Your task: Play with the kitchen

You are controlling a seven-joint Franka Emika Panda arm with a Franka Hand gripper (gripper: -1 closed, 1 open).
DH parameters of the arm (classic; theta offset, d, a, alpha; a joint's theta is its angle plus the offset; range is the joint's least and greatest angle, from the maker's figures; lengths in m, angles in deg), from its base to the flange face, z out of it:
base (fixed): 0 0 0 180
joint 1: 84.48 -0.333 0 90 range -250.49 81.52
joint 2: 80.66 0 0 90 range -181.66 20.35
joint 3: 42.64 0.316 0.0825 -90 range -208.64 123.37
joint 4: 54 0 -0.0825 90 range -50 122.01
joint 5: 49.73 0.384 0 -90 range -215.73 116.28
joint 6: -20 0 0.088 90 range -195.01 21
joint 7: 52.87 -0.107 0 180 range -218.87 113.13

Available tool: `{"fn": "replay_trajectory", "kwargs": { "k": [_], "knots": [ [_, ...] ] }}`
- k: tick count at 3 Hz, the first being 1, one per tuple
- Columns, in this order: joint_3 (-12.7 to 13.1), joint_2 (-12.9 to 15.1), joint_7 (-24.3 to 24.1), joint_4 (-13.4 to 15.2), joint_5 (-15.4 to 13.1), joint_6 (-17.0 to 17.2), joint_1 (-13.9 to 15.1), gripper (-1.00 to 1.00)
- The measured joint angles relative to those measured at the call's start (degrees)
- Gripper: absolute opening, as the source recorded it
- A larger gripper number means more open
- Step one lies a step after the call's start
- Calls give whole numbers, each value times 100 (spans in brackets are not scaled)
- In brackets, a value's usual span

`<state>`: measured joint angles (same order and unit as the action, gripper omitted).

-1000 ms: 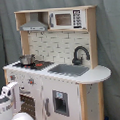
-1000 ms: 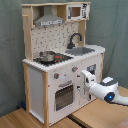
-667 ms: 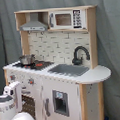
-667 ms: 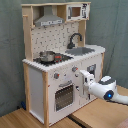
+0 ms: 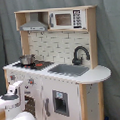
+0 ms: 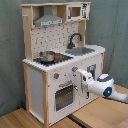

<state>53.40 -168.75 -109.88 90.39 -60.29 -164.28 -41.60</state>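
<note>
The kitchen [image 5: 57, 91] [image 6: 37, 85] is a tall white and light-wood toy unit, seen in both exterior views. It has a black faucet [image 6: 75, 39] over a grey sink [image 5: 71, 69], and a small pot [image 6: 47, 56] on the stovetop [image 5: 36, 64]. Below are knobs [image 6: 56, 76] and a windowed oven door [image 6: 65, 96]; a hood [image 5: 33, 26] and microwave [image 5: 66, 19] sit on top. My gripper [image 6: 80, 75] is on a white arm coming in from the second exterior view's right. It points at the kitchen's front, close to the right knob [image 6: 74, 70] above the oven door. In the first exterior view the arm [image 5: 12, 100] fills the lower left corner.
The kitchen stands on a wooden table [image 6: 20, 119] in front of a grey-green curtain [image 6: 115, 25]. A rounded white counter end [image 5: 99, 73] sticks out beside the sink. A cabinet door with a small grey dispenser recess [image 5: 60, 102] sits under the sink.
My arm has moved a short way, mostly level and slightly down. Nothing on the kitchen has moved.
</note>
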Motion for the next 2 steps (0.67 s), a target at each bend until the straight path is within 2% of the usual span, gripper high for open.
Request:
{"fn": "replay_trajectory", "kwargs": {
  "k": [1,2],
  "knots": [
    [-5,0,8,-137,1,-330,171,100],
    [-6,0,8,-146,1,-330,171,-100]
  ]
}}
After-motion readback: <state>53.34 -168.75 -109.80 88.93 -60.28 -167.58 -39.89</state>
